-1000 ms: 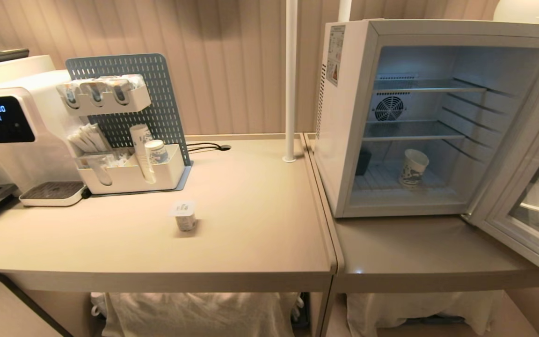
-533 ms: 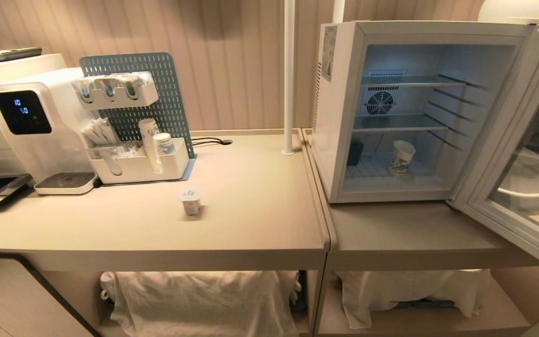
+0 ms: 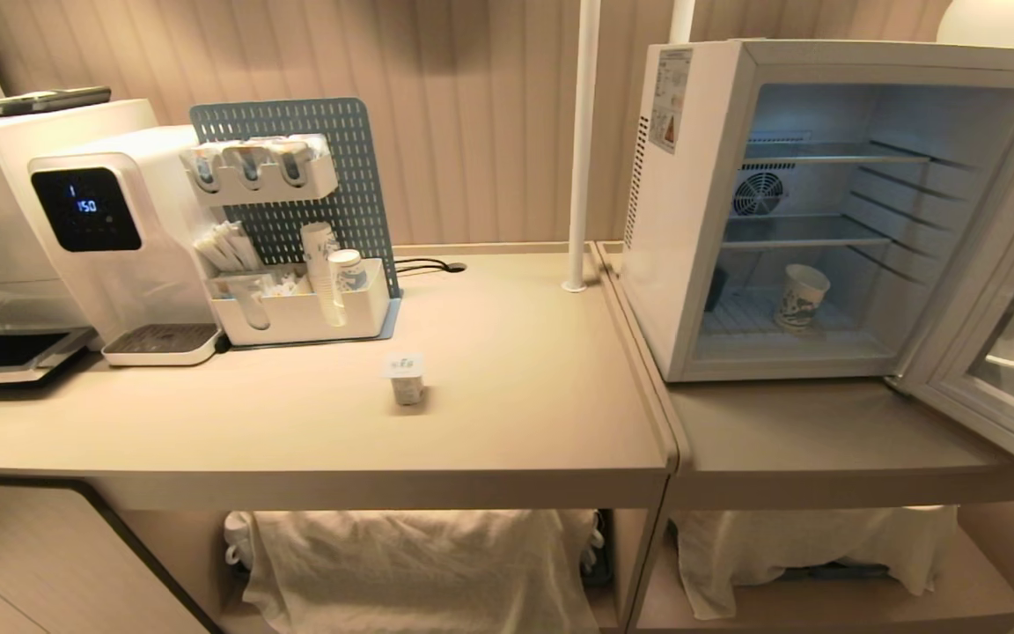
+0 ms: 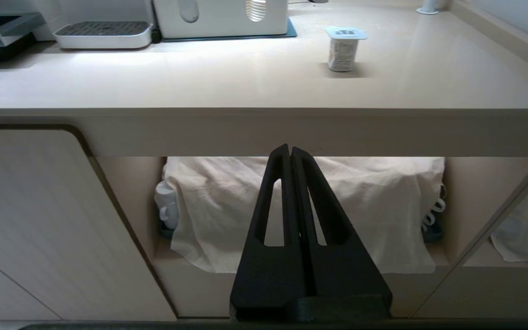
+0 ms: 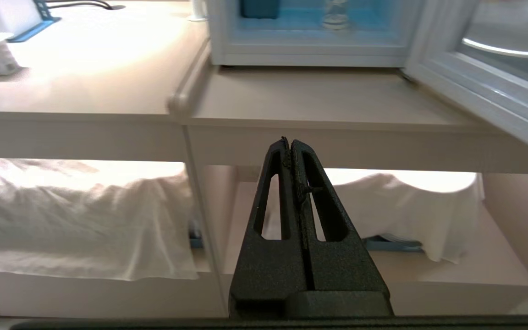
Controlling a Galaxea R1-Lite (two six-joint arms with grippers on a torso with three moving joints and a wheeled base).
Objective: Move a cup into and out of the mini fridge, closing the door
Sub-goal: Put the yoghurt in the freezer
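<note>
White boxy fridge [image 3: 679,229] sits on the right beige worktop [image 3: 789,440], its door [image 3: 1013,352] swung wide to our right, pale frame around dark glass. On the bottom wire shelf we see the cup [image 3: 800,298]: tapered paper, rolled rim, blue-green print, upright. Two glass shelves above it, round fan grille at the back. On the smooth left worktop [image 3: 507,414] stands a small plastic pot [image 3: 407,380] with a square foil lid. Behind it are a white dispenser [image 3: 111,238] with a black display and a perforated blue-grey board [image 3: 357,167] with a white caddy. Rumpled cloth [image 3: 419,563] drapes below. Our left end effector [image 4: 289,153] and right end effector [image 5: 289,144] hang below worktop level, matte black wedges pressed together, holding nothing.
</note>
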